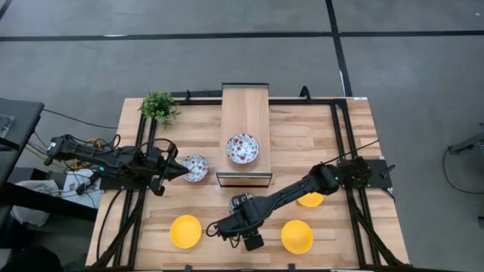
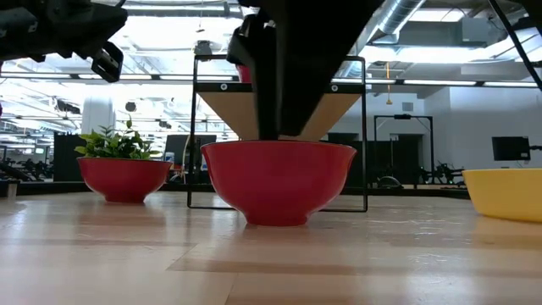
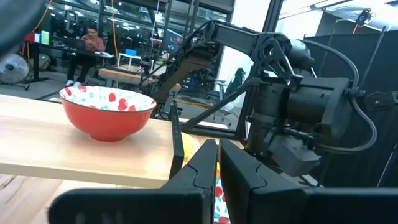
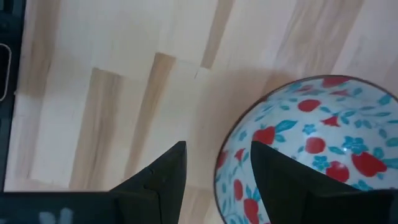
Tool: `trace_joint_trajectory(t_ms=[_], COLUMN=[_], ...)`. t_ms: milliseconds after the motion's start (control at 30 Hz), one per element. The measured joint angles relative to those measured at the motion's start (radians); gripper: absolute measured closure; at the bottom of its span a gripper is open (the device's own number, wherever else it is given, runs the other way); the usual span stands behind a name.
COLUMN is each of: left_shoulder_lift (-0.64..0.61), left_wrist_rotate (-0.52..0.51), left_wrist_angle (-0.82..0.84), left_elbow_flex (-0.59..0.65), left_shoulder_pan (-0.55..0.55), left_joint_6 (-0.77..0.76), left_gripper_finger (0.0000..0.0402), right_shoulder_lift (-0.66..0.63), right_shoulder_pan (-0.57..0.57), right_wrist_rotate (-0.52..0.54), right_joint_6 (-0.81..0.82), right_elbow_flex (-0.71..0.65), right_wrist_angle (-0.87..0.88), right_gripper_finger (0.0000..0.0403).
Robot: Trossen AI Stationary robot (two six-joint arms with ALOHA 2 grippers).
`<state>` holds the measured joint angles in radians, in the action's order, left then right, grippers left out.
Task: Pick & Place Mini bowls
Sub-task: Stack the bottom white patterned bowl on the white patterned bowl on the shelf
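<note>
Three floral mini bowls show. One (image 1: 242, 149) stands on the raised wooden shelf (image 1: 244, 106). One (image 1: 197, 168) rests on its foot on the table (image 2: 124, 178). The third (image 2: 279, 182) stands on the table under my right gripper. Three yellow bowls (image 1: 185, 231) (image 1: 297, 236) (image 1: 310, 200) sit on the table, the last partly under my right arm. My right gripper (image 4: 217, 146) points down, open, one finger inside the third bowl's rim (image 4: 224, 162) and one outside. My left gripper (image 1: 184, 171) hangs at shelf height above the second bowl's left rim, shut and holding nothing (image 3: 217, 146).
A small green potted plant (image 1: 159, 106) stands at the table's far left corner. The raised shelf sits mid-table toward the far edge on a black frame (image 2: 364, 135). Bare wood lies between the yellow bowls along the near edge.
</note>
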<state>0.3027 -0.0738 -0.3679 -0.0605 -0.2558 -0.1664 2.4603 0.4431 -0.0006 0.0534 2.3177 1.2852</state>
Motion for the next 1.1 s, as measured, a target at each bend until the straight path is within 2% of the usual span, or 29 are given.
trace_joint_trajectory(t_ms=[567, 1100], left_shoulder_lift=[0.000, 0.000], left_wrist_rotate=[0.000, 0.000], left_wrist_angle=[0.000, 0.000], left_elbow_flex=[0.000, 0.000], left_shoulder_pan=[0.000, 0.000], left_joint_6=[-0.056, -0.056], left_gripper_finger=[0.0385, 0.0385], right_shoulder_lift=[0.000, 0.000], right_shoulder_pan=[0.008, 0.035], right_wrist_rotate=[-0.003, 0.000], right_joint_6=[0.034, 0.123], right_elbow_flex=[0.000, 0.000], right_wrist_angle=[-0.037, -0.030], right_gripper_finger=[0.0281, 0.0244])
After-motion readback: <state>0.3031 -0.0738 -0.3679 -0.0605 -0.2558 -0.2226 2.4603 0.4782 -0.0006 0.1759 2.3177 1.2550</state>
